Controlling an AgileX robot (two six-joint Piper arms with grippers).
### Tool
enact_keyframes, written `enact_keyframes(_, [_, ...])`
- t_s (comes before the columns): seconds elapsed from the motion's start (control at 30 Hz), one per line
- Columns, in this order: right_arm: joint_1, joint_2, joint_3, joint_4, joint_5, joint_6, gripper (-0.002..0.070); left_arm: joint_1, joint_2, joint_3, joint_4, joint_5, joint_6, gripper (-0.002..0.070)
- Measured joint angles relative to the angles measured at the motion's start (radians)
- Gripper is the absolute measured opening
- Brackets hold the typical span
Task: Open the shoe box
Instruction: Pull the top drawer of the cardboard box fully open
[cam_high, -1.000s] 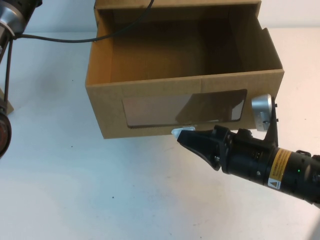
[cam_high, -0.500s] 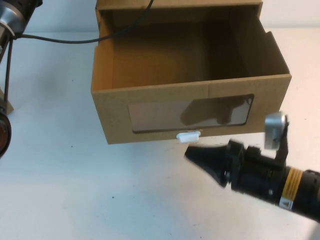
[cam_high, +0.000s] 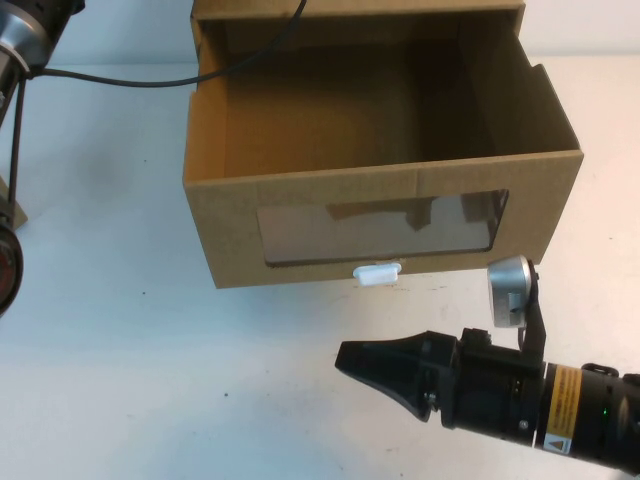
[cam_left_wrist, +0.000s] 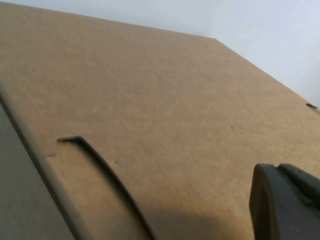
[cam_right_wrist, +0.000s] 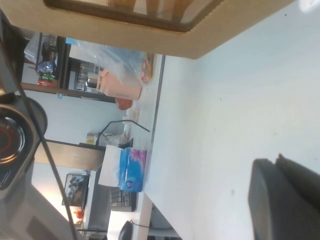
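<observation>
The cardboard shoe box (cam_high: 300, 190) stands at the back of the white table, its drawer pulled out and its inside bare. The front wall has a clear window (cam_high: 380, 228) and a small white pull tab (cam_high: 377, 272) below it. My right gripper (cam_high: 342, 356) hovers low over the table in front of the box, a little nearer than the tab, shut and holding nothing; its wrist view shows its tips (cam_right_wrist: 272, 162) together over bare table, with the box's edge (cam_right_wrist: 150, 30) beyond. My left gripper (cam_left_wrist: 287, 200) is shut and lies close against plain cardboard (cam_left_wrist: 150, 100).
A black cable (cam_high: 130, 78) runs across the table's back left and over the box's rim. Parts of the left arm (cam_high: 8, 270) line the left edge. White table (cam_high: 150, 380) stretches in front and to the left of the box.
The right gripper let go of the white tab, drew back toward the near edge and closed. The drawer slid a little further out at first, then stayed still.
</observation>
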Motion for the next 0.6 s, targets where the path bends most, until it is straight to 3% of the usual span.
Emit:
enact_keyframes(0.33, [0.004, -0.082, 0.073, 0.016, 0.016, -0.045, -0.0018, 0.0, -0.02, 0.009, 0.006, -0.004, 0.035, -0.001])
enact_keyframes(0.6, [0.004, -0.145, 0.105, 0.019, 0.045, -0.115, -0.0018, 0.0, -0.063, -0.003, 0.09, 0.001, 0.064, -0.001])
